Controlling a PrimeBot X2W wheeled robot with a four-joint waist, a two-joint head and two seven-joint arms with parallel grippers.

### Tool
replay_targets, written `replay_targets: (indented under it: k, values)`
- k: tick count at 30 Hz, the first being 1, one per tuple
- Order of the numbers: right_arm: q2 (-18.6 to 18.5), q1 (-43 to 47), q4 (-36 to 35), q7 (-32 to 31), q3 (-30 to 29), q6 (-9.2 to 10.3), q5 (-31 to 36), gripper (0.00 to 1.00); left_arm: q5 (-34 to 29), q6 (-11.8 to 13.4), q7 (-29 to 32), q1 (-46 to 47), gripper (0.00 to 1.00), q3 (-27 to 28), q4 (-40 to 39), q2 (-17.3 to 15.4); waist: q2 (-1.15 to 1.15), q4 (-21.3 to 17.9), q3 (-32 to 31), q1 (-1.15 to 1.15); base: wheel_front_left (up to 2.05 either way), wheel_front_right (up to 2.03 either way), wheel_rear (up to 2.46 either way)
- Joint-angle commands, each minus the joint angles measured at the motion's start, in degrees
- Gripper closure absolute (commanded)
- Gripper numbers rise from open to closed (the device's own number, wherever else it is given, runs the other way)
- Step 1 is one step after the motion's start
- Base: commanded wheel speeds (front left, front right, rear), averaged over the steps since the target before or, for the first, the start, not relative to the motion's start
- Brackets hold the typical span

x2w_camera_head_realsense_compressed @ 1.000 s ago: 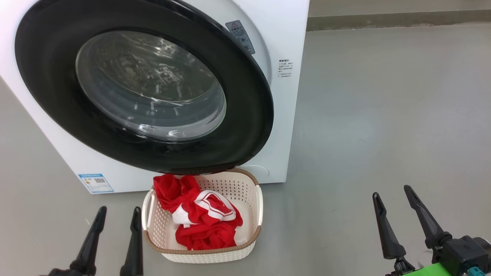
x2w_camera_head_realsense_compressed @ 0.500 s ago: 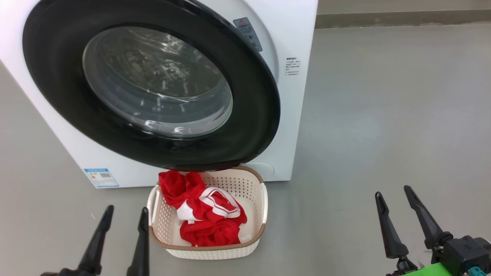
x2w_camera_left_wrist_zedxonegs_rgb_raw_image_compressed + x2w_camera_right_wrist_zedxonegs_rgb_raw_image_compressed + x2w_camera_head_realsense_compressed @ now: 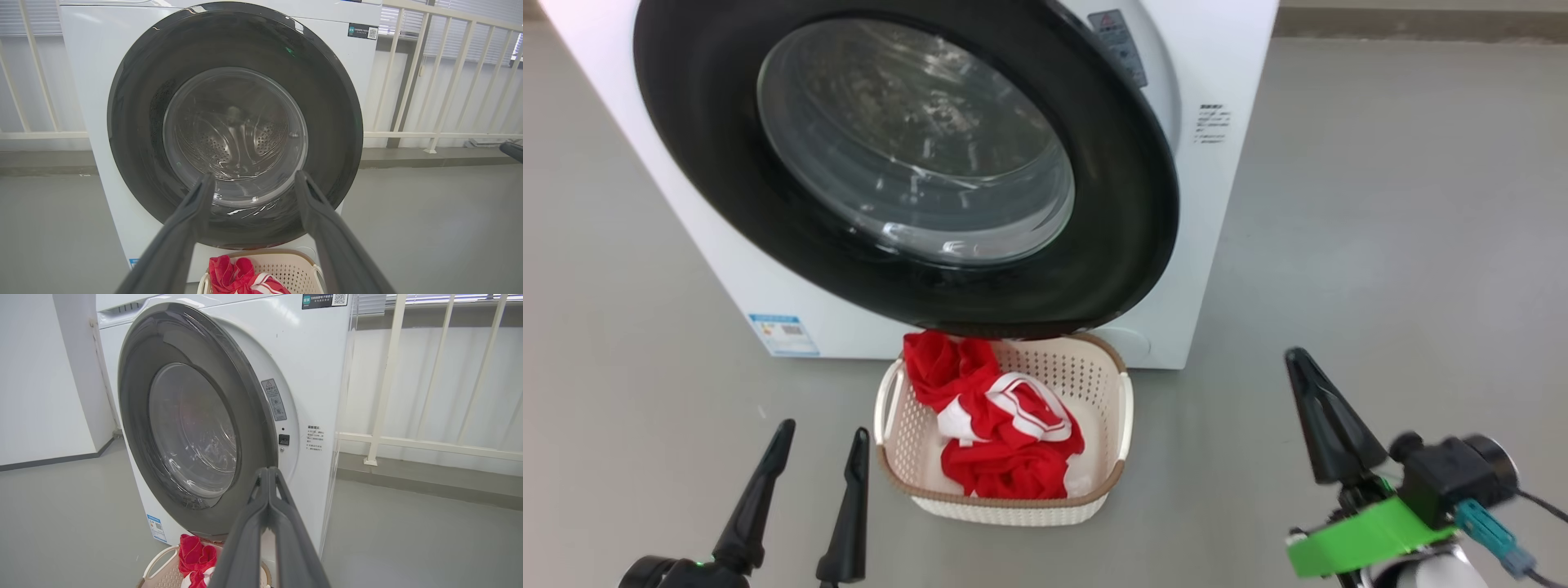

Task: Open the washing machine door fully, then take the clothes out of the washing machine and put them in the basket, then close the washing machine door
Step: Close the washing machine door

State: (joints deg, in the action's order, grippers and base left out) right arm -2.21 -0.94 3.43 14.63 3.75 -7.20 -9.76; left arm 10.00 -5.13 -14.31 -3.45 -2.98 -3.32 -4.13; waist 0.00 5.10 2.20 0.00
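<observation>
The white washing machine (image 3: 1225, 73) stands ahead with its black-rimmed washing machine door (image 3: 1127, 204) slightly ajar. In the right wrist view the door (image 3: 135, 416) stands off the front at its right edge, baring the latch hole (image 3: 284, 439). Red clothes (image 3: 1005, 425) with white stripes lie in the cream basket (image 3: 1013, 510) on the floor under the door. My left gripper (image 3: 823, 430) is open and empty, left of the basket. My right gripper (image 3: 1298, 359) is shut on nothing, to the basket's right. Seen along the open left fingers (image 3: 192, 204), the door's glass (image 3: 235, 134) shows the steel drum.
Grey floor (image 3: 1380, 245) spreads around the machine, widest on its right. A white railing (image 3: 388, 375) and a low kerb run behind and to the right of the machine. A blue-white label (image 3: 784, 335) sits at its lower left corner.
My right gripper has shut and has moved a little sideways, turned on its side. The head camera has shifted, so the machine and basket sit further right in the picture. The left gripper stays open.
</observation>
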Motion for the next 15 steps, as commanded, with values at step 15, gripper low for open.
replay_targets:
  k: [15]
  values:
    - [-0.83,-20.3,7.75,0.37,5.33,-0.29,4.56,1.0,5.13,-1.23,-0.69,8.26,0.0,0.56,-3.69,1.08,0.0,6.33,11.13,0.0,0.0,0.0,0.0]
